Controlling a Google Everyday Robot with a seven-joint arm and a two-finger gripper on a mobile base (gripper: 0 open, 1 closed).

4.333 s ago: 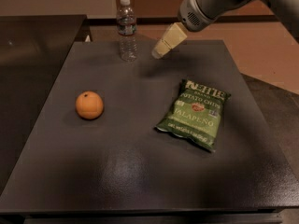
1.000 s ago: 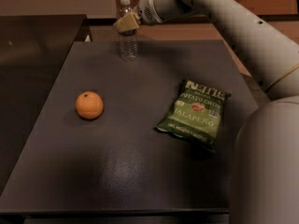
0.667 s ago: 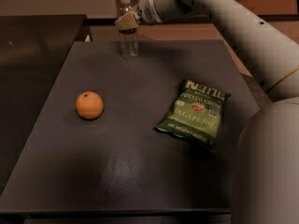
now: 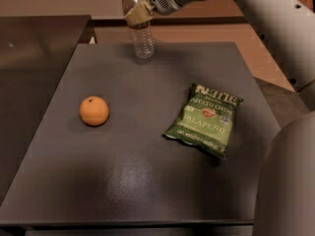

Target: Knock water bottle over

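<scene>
At the far edge of the dark table (image 4: 147,191), our gripper (image 4: 138,15) hangs across the upper part of the water bottle (image 4: 143,39), covering its label band. It is closed. The bottle is tilted, its white cap showing just above the gripper and its ribbed body below. Well short of the gripper and to its left sits an orange (image 4: 94,110). Short of it to the right, a green chip bag (image 4: 205,120) lies flat.
</scene>
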